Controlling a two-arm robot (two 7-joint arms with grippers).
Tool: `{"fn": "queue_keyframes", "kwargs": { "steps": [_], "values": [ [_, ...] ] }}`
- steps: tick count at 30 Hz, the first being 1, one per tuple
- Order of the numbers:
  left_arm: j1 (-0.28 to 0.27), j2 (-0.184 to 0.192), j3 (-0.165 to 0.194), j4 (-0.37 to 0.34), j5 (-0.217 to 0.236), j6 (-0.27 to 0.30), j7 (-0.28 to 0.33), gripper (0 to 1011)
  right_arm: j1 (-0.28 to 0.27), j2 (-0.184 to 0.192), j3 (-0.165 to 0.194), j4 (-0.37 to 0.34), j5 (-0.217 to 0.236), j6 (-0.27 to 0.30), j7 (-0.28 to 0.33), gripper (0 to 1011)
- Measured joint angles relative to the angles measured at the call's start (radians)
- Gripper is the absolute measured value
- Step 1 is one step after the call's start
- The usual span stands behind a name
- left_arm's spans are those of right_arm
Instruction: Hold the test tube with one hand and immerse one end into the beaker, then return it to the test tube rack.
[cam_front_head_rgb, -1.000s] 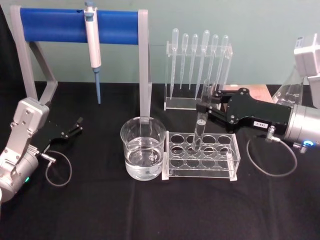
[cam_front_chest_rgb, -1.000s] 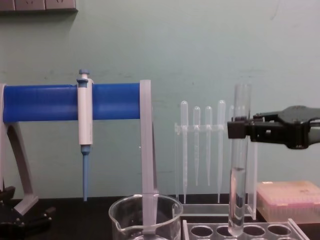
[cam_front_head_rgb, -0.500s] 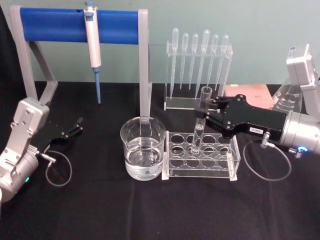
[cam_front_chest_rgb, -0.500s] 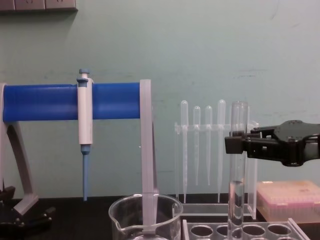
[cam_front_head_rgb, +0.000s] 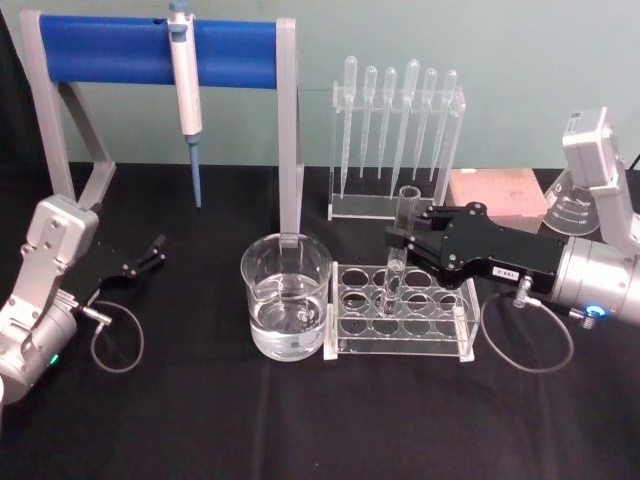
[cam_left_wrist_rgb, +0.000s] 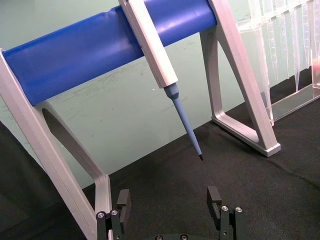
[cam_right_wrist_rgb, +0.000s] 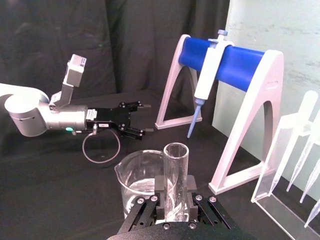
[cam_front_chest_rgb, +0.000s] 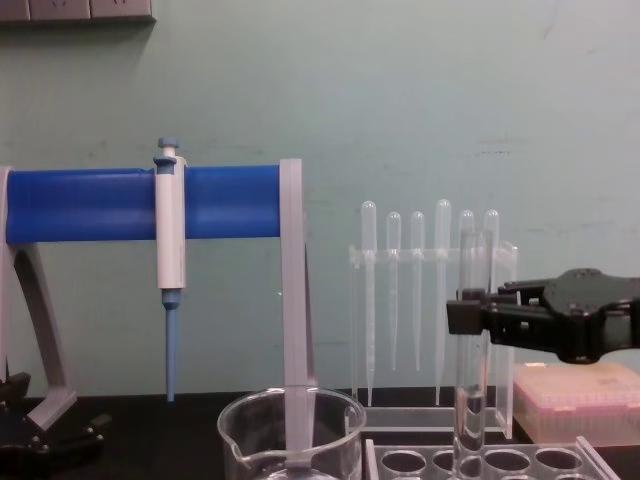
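Right gripper (cam_front_head_rgb: 398, 240) clamps the tube (cam_front_head_rgb: 396, 262) near its rim, base down in a near-left rack (cam_front_head_rgb: 440, 335) hole w/ beaker (cam_front_head_rgb: 286, 296) just left, left gripper (cam_front_head_rgb: 152, 252) idle far left, open; any tilt could jam glass against the hole edge.

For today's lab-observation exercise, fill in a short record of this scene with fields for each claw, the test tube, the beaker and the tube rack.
right claw: shut on the test tube, over the tube rack
test tube: upright, lower end down in a rack hole
beaker: holds clear liquid, stands beside the rack on its left
left claw: open, idle at the table's left
pipettor: hangs on the blue stand
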Motion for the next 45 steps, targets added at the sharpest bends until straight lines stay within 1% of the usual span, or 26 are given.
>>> {"fn": "queue_keyframes", "kwargs": {
  "steps": [18, 31, 35, 45],
  "values": [
    [0.0, 0.0, 0.0, 0.0, 0.0, 0.0, 0.0, 1000, -0.004, -0.032, -0.006, 0.061, -0.031, -0.026, 0.015, 246],
    [0.0, 0.0, 0.0, 0.0, 0.0, 0.0, 0.0, 1000, -0.011, -0.046, -0.006, 0.081, -0.042, -0.031, 0.017, 246],
    [0.0, 0.0, 0.0, 0.0, 0.0, 0.0, 0.0, 1000, -0.018, -0.05, -0.002, 0.081, -0.047, -0.034, 0.007, 246],
    [0.0, 0.0, 0.0, 0.0, 0.0, 0.0, 0.0, 1000, -0.018, -0.05, -0.002, 0.08, -0.047, -0.034, 0.006, 246]
  ]
}}
